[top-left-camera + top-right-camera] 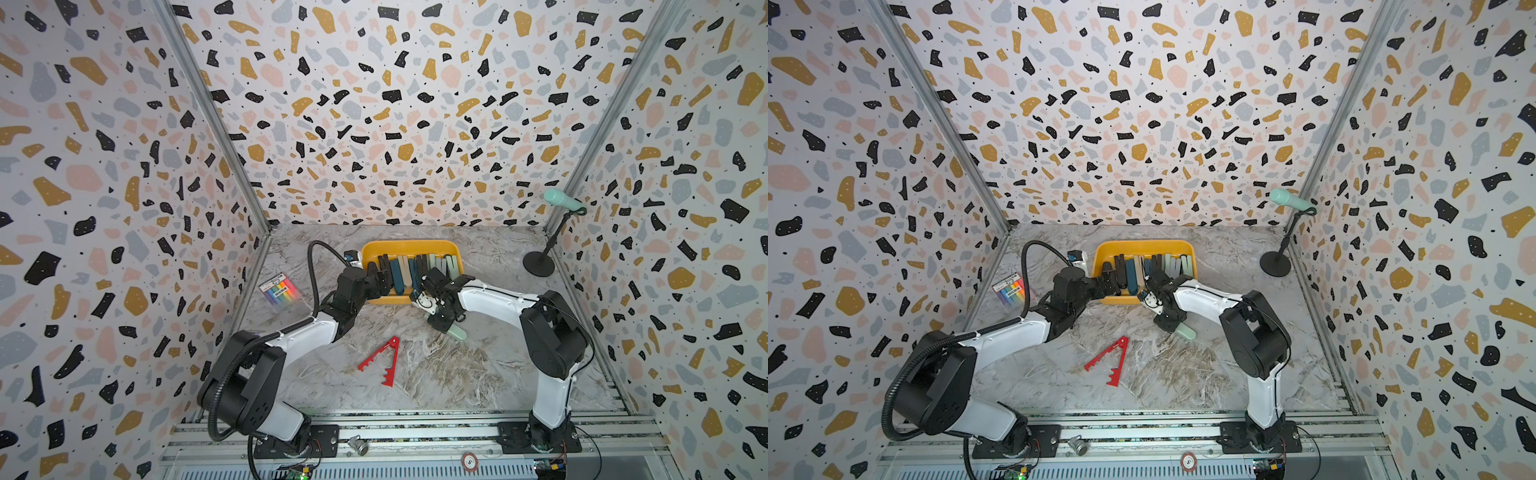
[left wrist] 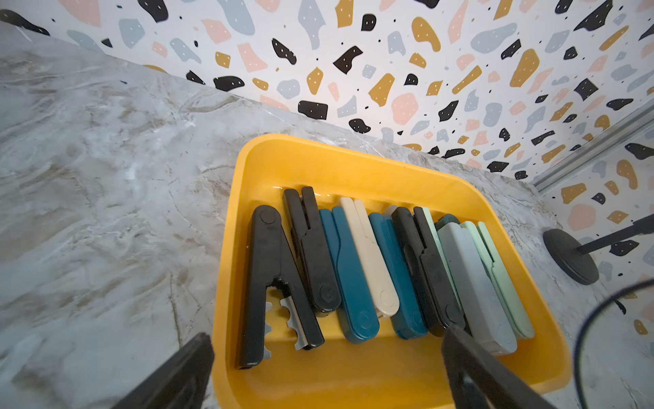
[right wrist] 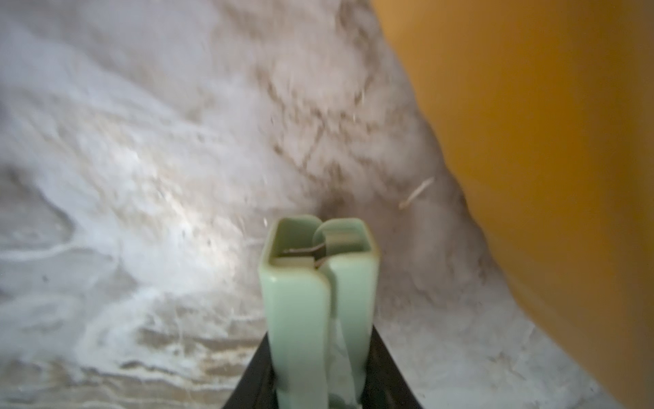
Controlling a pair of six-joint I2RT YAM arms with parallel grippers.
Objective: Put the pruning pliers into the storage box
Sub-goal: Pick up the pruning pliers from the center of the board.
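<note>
Right pincer point(image 3: 320, 375) is clamped on a folded mint green plier point(image 3: 311, 283), down by the tabletop point(image 3: 141, 177) just beside the storage box point(image 3: 531, 141) wall; can't tell if it's touching. Left pincer point(image 2: 329, 371) hangs wide open at the box's near side, holding nothing. A row of pliers point(image 2: 354, 269) lies inside the box. The red plier point(image 1: 382, 359) sits out on the tabletop, well apart.

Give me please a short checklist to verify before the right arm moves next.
1. Right gripper shut on green pliers: ok.
2. Green pliers over the box: not ok, beside its wall.
3. Left gripper away from the box: not ok, open above it.
4. Bare floor left in the box: ok.
5. All pliers stored: not ok, red pliers on the table.
</note>
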